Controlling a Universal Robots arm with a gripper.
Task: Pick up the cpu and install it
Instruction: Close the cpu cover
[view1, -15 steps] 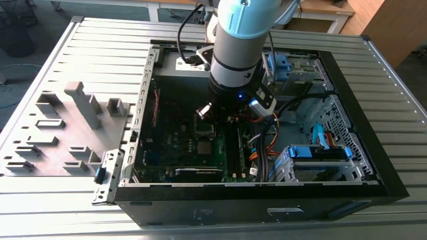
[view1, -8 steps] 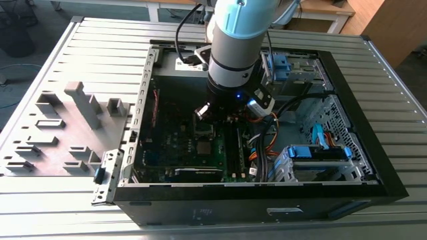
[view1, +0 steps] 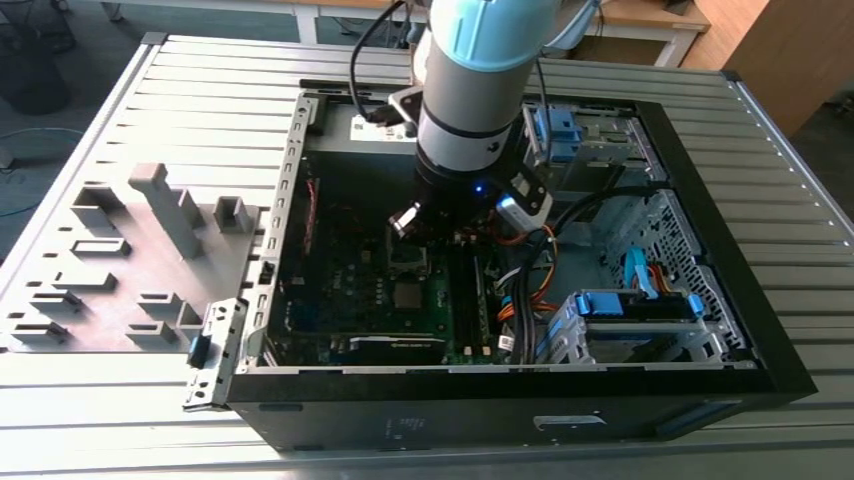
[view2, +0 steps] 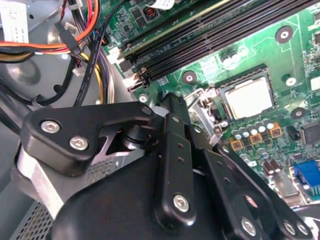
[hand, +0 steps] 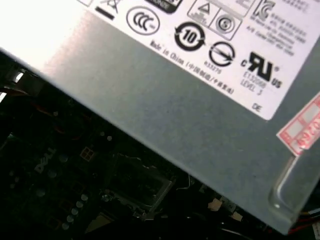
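Low inside the computer case (view1: 467, 415) over the green motherboard (view2: 300, 55), end effector (view2: 170, 107) fully shut, apart from the silver cpu (view2: 248, 97) lying in its socket (view2: 223, 97) in the second wrist view; in the first wrist view, a grey power-supply box (hand: 165, 110) over the darkened motherboard.

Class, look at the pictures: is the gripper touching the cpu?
Apart. In the second wrist view the cpu lies uncovered on the green motherboard, and a strip of board shows between it and the gripper.
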